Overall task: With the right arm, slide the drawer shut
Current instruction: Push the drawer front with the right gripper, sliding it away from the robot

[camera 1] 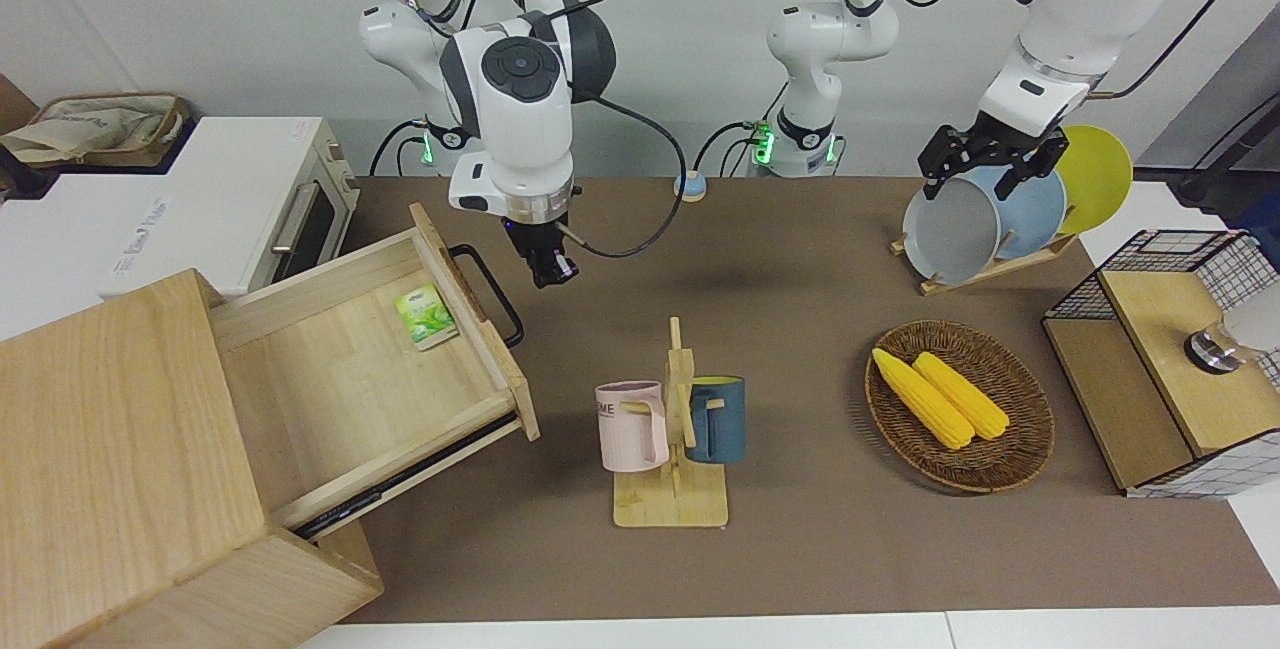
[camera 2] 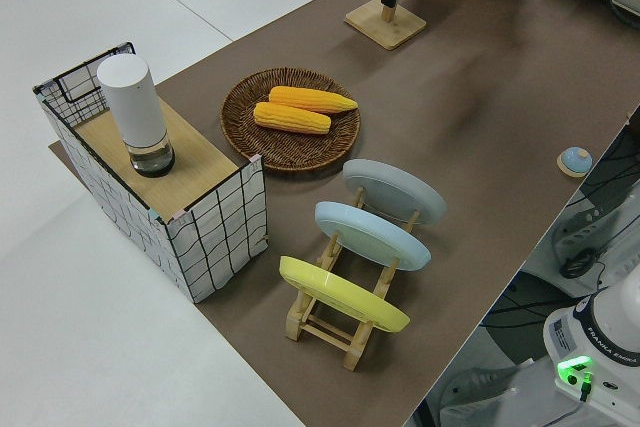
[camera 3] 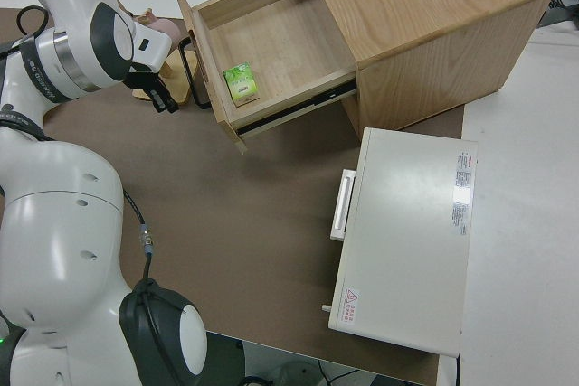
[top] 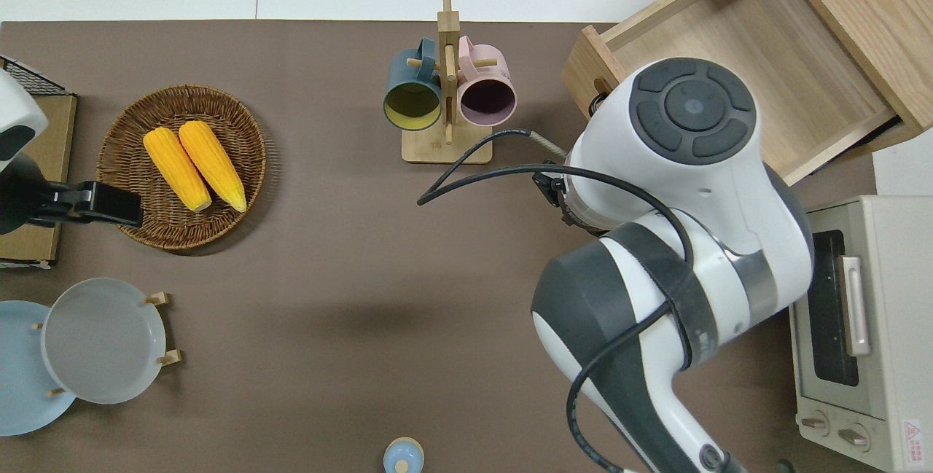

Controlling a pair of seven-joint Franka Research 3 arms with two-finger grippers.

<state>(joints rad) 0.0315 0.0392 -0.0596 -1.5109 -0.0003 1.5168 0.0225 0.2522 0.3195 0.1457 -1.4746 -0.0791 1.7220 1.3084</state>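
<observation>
The drawer (camera 1: pixel 350 379) stands pulled far out of the light-wood cabinet (camera 1: pixel 110 449) at the right arm's end of the table. A small green packet (camera 1: pixel 427 316) lies inside it. The black bar handle (camera 1: pixel 492 294) is on its front panel. My right gripper (camera 1: pixel 553 271) hangs low just off the handle, on the side toward the table's middle, fingers shut and holding nothing. A narrow gap shows between it and the handle (camera 3: pixel 190 70) in the right side view, where the gripper (camera 3: pixel 163 97) points down. In the overhead view the arm's wrist hides the gripper. My left gripper (camera 1: pixel 985 174) is parked, open.
A white toaster oven (camera 1: pixel 250 199) stands beside the cabinet, nearer the robots. A wooden mug rack (camera 1: pixel 672 469) with two mugs sits mid-table. A wicker basket (camera 1: pixel 1020 449) with corn, a plate rack (camera 1: pixel 1000 264) and a wire-mesh cabinet (camera 1: pixel 1100 369) are toward the left arm's end.
</observation>
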